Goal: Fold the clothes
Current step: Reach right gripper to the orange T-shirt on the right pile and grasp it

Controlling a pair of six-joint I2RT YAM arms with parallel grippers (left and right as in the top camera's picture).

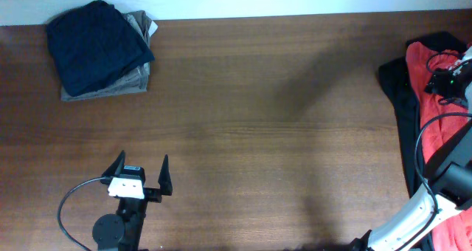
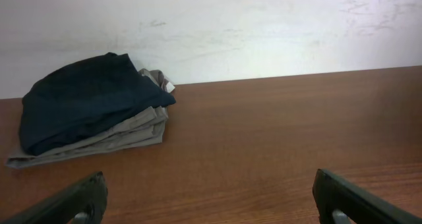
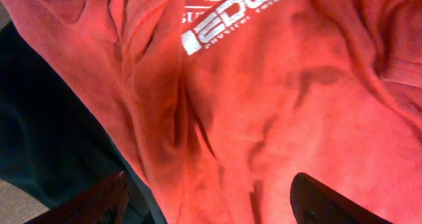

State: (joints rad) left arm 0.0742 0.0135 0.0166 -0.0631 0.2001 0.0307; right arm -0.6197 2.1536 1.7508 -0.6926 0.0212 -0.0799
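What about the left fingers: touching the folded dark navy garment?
Apart. Overhead shows bare wooden table between the left gripper and the folded dark navy garment.

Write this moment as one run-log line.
task: fold clothes | left gripper: open, empty | right gripper: open, over orange-red T-shirt, contact unclear | shirt state: crumpled, not yet folded

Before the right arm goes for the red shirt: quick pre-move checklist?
1. Right gripper above the orange-red T-shirt: ok.
2. Its fingers apart: ok.
3. Fabric pinched: not ok.
4. T-shirt laid flat: not ok, bunched on a dark garment at the right edge.
5. Left gripper open over bare table: ok.
6. Navy and tan folded stack out of the way: ok, far-left corner.
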